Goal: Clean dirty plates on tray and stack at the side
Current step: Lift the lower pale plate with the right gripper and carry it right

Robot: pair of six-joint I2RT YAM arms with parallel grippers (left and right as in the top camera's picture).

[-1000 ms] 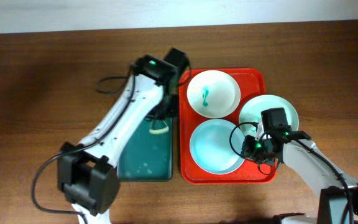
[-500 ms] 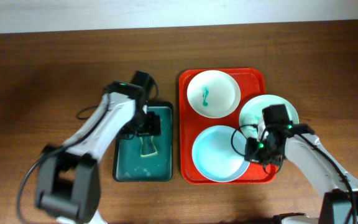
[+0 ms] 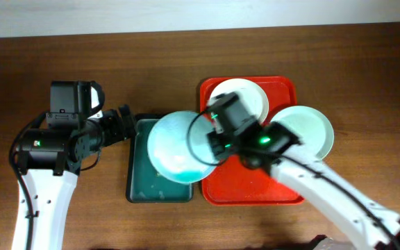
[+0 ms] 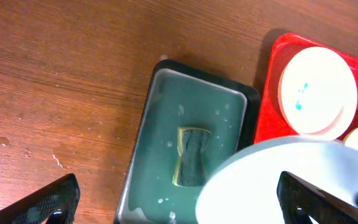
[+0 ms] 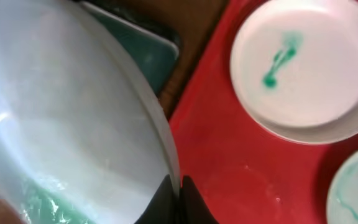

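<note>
My right gripper (image 5: pixel 178 194) is shut on the rim of a pale plate (image 5: pixel 67 124), held tilted over the dark green basin (image 3: pixel 137 167); the overhead view shows this plate (image 3: pixel 178 147) off the red tray (image 3: pixel 255 187). A white plate with a teal smear (image 5: pixel 300 68) lies at the tray's back, partly under my right arm in the overhead view. A third plate (image 3: pixel 307 128) rests on the tray's right rim. My left gripper (image 3: pixel 121 121) stands open left of the basin, holding nothing.
A sponge (image 4: pixel 191 155) lies in the water of the basin (image 4: pixel 160 124), right beside the tray (image 4: pixel 272 93). The held plate (image 4: pixel 284 180) hangs over the basin's right part. Bare wooden table (image 3: pixel 61 69) lies to the left and behind.
My left gripper let go of the sponge in the basin, opened and drew back to the left. My right arm lifted the front plate off the tray and carried it left over the basin.
</note>
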